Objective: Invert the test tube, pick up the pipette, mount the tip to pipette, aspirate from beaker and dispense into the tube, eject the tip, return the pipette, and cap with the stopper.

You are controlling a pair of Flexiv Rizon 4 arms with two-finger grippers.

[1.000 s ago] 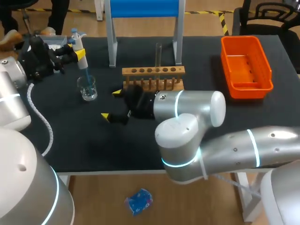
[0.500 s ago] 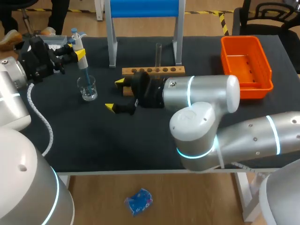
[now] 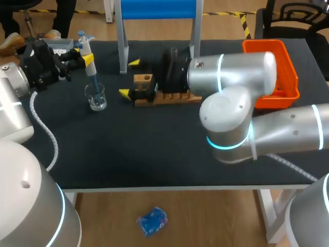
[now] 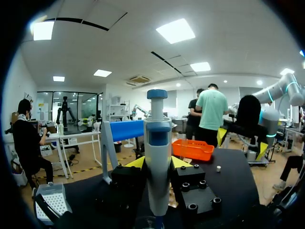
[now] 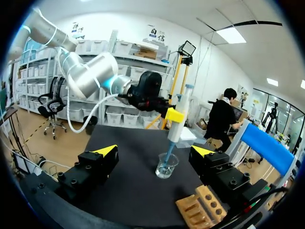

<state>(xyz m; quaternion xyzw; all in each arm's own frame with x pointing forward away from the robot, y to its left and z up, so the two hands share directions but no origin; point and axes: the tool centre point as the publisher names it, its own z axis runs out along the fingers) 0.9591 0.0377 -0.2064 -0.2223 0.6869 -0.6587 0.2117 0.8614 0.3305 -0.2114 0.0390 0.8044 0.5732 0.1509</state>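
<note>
Seemingly midway, the left gripper (image 3: 86, 57) is clenching the pipette (image 4: 157, 143), its tip (image 3: 94, 82) dipping into the beaker (image 3: 96, 96), while the right gripper (image 3: 129, 78) is hovering released by the rack (image 3: 175, 96); dispensing, ejecting, returning and capping are waiting.

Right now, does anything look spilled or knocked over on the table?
Nothing stands out. The beaker stands upright with no puddle around it, and the left hand holds the pipette with its tip dipped inside.
</note>
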